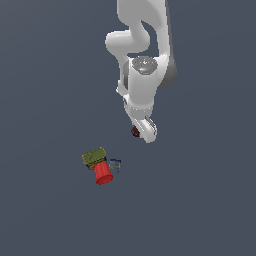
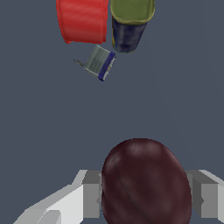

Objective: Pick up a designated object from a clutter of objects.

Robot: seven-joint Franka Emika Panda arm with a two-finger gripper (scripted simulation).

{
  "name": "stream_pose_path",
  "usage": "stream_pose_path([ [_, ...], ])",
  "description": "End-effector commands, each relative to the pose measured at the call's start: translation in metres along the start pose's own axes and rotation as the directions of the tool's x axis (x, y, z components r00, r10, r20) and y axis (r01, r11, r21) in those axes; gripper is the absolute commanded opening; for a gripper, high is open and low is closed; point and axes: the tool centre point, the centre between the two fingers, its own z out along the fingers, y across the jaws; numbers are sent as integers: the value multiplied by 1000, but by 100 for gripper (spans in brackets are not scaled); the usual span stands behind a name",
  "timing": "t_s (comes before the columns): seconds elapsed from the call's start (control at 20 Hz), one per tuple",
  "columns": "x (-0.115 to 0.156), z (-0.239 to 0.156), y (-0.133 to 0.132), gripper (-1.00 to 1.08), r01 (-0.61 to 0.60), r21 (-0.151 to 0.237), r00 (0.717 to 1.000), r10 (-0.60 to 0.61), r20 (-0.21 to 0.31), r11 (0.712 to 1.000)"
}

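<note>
Gripper (image 2: 144, 197) clamped on maroon ball (image 2: 146, 183), well apart from red cup (image 1: 103, 173), olive box (image 1: 93, 157) and small blue-grey piece (image 1: 115, 164) on floor (image 1: 200, 200).

My arm (image 1: 142, 75) is plain white, my gripper (image 2: 144, 199) light grey. The ball (image 2: 146, 183) is dark maroon and faintly mottled. The cup (image 2: 82, 19) is bright red, the box (image 2: 131, 13) olive-green, the tiny piece (image 2: 99, 62) blue-grey, the floor (image 1: 200, 200) flat slate-grey.
</note>
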Motion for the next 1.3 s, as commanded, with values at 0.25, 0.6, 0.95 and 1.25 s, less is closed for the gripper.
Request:
stream_pose_path([
  [0.25,-39,-71,8,-100,-1,0,1000,1,-3,1000],
  [0.6,-74,-133,13,-100,-1,0,1000,1,-4,1000],
  [0.95,-101,-180,15,-100,0,0,1000,0,-2,1000],
  [1.25,-113,-202,15,-100,1,0,1000,-1,0,1000],
])
